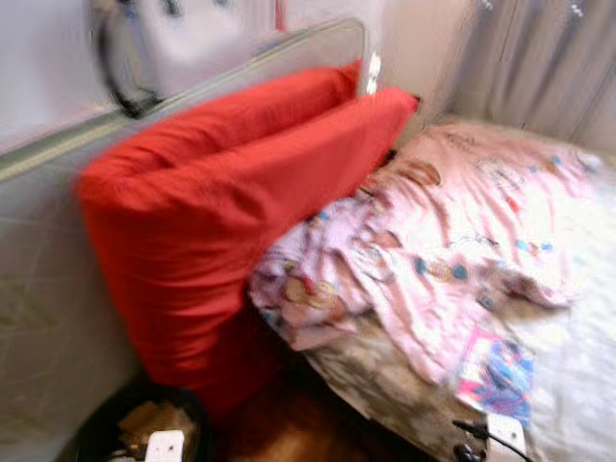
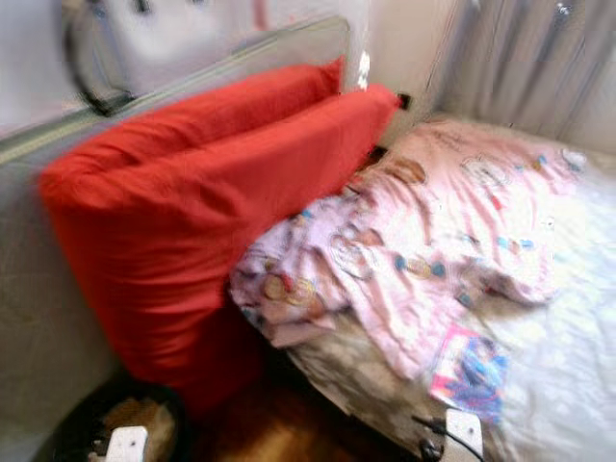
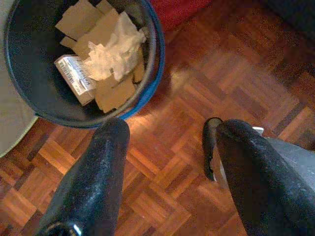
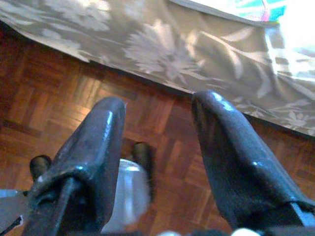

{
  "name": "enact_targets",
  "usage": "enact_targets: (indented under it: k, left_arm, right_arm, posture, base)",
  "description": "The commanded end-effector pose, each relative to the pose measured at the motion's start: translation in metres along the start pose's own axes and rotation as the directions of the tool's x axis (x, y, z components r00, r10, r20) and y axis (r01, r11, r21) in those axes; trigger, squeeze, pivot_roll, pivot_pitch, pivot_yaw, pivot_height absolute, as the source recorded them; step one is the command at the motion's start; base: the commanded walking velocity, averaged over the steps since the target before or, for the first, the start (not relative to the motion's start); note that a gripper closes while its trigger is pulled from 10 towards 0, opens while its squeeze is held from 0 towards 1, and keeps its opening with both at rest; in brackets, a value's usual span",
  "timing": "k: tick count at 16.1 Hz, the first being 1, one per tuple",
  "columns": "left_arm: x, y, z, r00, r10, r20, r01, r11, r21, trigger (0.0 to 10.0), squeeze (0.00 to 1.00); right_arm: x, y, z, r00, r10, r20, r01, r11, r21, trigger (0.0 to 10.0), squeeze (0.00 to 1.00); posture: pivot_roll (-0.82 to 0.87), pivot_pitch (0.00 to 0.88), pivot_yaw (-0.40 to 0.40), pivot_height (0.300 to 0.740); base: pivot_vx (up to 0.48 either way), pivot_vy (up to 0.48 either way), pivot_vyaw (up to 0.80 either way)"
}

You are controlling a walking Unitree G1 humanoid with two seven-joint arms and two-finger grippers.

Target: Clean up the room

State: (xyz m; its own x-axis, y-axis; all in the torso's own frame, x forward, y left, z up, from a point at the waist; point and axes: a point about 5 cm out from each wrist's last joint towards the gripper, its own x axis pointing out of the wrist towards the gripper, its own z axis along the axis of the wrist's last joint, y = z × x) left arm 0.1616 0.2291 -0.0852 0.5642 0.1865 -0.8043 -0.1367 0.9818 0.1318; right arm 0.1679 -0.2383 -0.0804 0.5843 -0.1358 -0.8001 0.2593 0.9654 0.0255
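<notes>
A black waste bin [image 3: 155,54] stands on the parquet floor at my lower left, holding cardboard pieces [image 3: 81,19], crumpled paper [image 3: 115,49] and a small white box [image 3: 74,78]. My left gripper [image 3: 172,130] hangs open beside the bin, above bare floor, with nothing between its fingers. My right gripper [image 4: 160,103] is open too, low over the floor next to the bed's flowered sheet [image 4: 162,49]. On the bed lie a rumpled pink patterned blanket [image 1: 452,221] and a colourful flat packet [image 1: 496,371] near the front edge. The head views are blurred.
One big red folded mattress leans against a grey upright panel [image 1: 48,289] between bin and bed. A white bag with black straps [image 1: 183,38] sits behind it. Grey curtains [image 1: 549,67] hang at the back right. Parquet floor [image 3: 197,88] lies between bin and bed.
</notes>
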Motion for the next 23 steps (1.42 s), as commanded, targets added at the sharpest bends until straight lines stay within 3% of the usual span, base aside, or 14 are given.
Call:
enact_targets:
  k: [1, 10, 19, 23]
  left_arm:
    - [-0.0012, -0.0035, -0.0073, 1.000, -0.008, -0.027, 0.009, 1.000, 0.002, 10.0, 0.00]
    - [-0.0014, -0.0046, -0.0082, 0.999, -0.015, -0.028, 0.015, 1.000, 0.012, 10.0, 0.00]
    - [-0.0012, -0.0052, -0.0074, 1.000, -0.013, -0.025, 0.013, 1.000, 0.002, 10.0, 0.00]
    - [-0.0009, -0.0074, -0.0066, 1.000, -0.015, -0.024, 0.015, 1.000, -0.008, 10.0, 0.00]
  right_arm:
    - [-0.0008, -0.0043, -0.0007, 1.000, -0.015, -0.001, 0.015, 1.000, 0.005, 10.0, 0.00]
    - [-0.0011, -0.0048, -0.0025, 1.000, -0.013, -0.014, 0.013, 1.000, -0.009, 10.0, 0.00]
    - [-0.0010, -0.0059, -0.0012, 1.000, -0.025, -0.003, 0.025, 1.000, 0.009, 10.0, 0.00]
    - [-0.0008, -0.0073, 0.0007, 1.000, -0.025, -0.004, 0.025, 1.000, 0.001, 10.0, 0.00]
  posture:
    - [0.00, 0.000, 0.017, 0.740]
    - [-0.01, 0.000, 0.022, 0.740]
    - [-0.01, 0.000, 0.015, 0.740]
    - [-0.01, 0.000, 0.006, 0.740]
  base:
    - [0.000, -0.285, 0.00]
    - [0.000, -0.285, -0.59]
    - [0.000, -0.285, 0.00]
    - [0.000, -0.285, -0.74]
